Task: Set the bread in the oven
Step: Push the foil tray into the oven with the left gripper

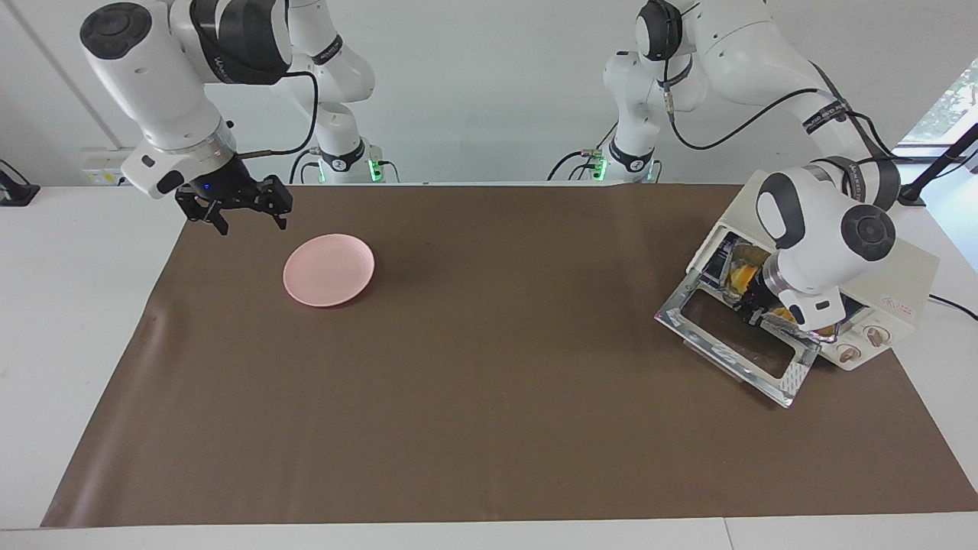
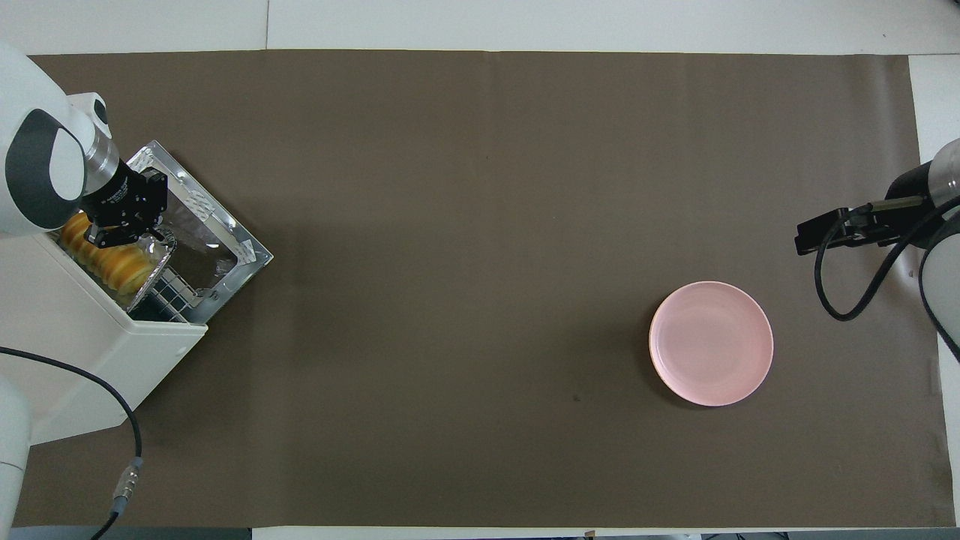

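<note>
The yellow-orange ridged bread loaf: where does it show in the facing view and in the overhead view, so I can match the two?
Facing view: the yellow-orange ridged bread loaf shows at mid right, just inside the mouth of the cream-white toaster oven, mostly hidden by the left arm.
Overhead view: the loaf lies at mid left in the crinkled silver foil tray, at the oven's mouth.
Shared landmark: the oven's open glass drop-down door.

Bread [image 2: 112,264] in tray [image 2: 154,271] at oven [image 1: 894,286] mouth — plate [image 1: 328,270] toward right arm's end.

Bread [image 2: 112,264] yellow-orange, ridged; oven [image 1: 901,279] cream-white; foil tray [image 2: 154,259] silver; plate [image 1: 328,270] pink; table cover [image 1: 489,382] brown.
</note>
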Robot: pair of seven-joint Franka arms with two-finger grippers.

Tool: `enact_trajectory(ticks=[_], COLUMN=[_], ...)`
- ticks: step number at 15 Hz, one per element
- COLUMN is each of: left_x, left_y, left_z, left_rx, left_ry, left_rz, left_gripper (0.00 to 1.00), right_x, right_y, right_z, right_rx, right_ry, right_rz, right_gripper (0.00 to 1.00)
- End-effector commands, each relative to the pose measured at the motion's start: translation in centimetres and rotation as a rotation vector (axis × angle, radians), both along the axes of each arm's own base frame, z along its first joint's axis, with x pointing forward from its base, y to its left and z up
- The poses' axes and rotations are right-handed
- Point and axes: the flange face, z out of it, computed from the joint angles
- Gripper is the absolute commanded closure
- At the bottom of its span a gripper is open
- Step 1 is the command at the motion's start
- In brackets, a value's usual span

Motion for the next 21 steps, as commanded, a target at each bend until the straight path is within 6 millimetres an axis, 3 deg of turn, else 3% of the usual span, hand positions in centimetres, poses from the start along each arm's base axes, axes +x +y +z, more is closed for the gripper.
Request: enact_trajectory(ticks=[1, 8, 15, 16, 17, 18, 19, 21], left_x=[-1.8, -3.9, -4.0, -4.0, -3.9, -3.8, -3.6, -2.8], left_y=[0.9, 1.2, 1.1, 1.1, 1.3, 1.3, 1.2, 1.0], left_z=[0.3, -1.5, -1.5, -1.5, -1.3, -1.2, -1.1, 0.1], left_rx=[-0.016, -0.050, -0.048, -0.051, -0.046, -0.035, -0.017, -0.004], left_ry=[-0.014, 0.022, 0.025, 0.025, 0.023, 0.021, 0.020, -0.007], left_rz=[-0.016, -0.069, -0.139, -0.152, -0.154, -0.160, -0.170, -0.181], left_gripper=[1.00, 1.00, 1.00, 0.86, 0.62, 0.16, 0.00, 0.00], right_x=[-0.8, -0.8, -0.7, -0.8, -0.8, -0.8, -0.8, -0.8], right_y=[-0.3, -0.3, -0.3, -0.2, -0.3, -0.2, -0.3, -0.2], right_z=[0.2, 0.2, 0.2, 0.2, 0.2, 0.2, 0.2, 0.2], right_rx=[-0.016, -0.016, -0.016, -0.016, -0.016, -0.016, -0.016, -0.016], right_ry=[0.002, 0.002, 0.000, 0.002, 0.002, 0.002, 0.002, 0.002], right_rz=[0.016, 0.016, 0.016, 0.018, 0.016, 0.018, 0.016, 0.018], right_gripper=[0.00, 0.00, 0.00, 0.00, 0.00, 0.00, 0.00, 0.00])
